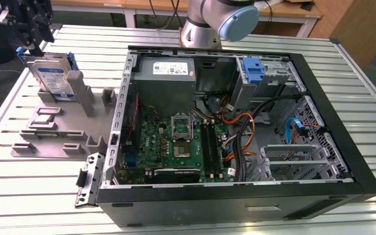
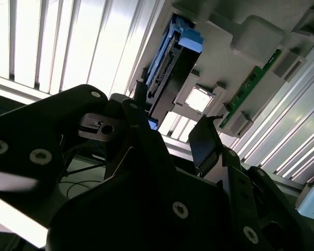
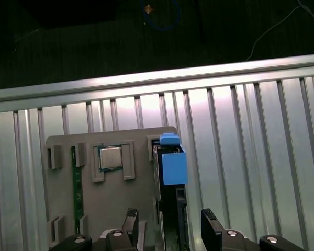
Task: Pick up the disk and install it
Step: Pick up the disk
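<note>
- Pincer (image 3: pixel 170 226) fingers (image 3: pixel 212 232) stand nearest the lens in both wrist views, spread apart and gripping nothing.
- Disk (image 3: pixel 170 166) stands on edge in the grey holder (image 3: pixel 115 198) on the desk (image 3: pixel 240 157), below the pincer, in line with the gap between its fingers.
- Step in hand, as judged: approach for pick-up; disk not yet gripped.
- A grip here calls for a straight descent, fingers clearing both faces of the disk before closing.
- At the exterior view's right the case (image 1: pixel 344 161) lies open; the target bay is probably near the blue bracket (image 1: pixel 252 68), cables (image 1: pixel 240 142) obscuring it.
- Holder hides the disk's lower part.
</note>
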`<control>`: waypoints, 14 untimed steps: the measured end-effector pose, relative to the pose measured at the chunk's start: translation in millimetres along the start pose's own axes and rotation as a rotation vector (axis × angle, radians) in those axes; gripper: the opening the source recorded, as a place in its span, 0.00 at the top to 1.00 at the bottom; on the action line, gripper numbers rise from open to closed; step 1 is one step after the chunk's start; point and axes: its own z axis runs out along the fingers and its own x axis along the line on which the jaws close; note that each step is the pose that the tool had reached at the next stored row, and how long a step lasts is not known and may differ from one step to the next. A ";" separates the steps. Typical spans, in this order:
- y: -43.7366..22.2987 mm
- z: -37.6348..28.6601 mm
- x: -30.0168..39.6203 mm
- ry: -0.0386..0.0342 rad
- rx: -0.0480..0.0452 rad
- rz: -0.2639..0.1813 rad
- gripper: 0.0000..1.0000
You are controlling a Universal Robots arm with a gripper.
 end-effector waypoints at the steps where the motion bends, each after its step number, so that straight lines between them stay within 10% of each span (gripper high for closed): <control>1: 0.0 0.0 0.0 0.0001 -0.0001 0.000 0.41; 14: -0.1 1.5 0.0 0.0001 -0.0001 0.000 0.41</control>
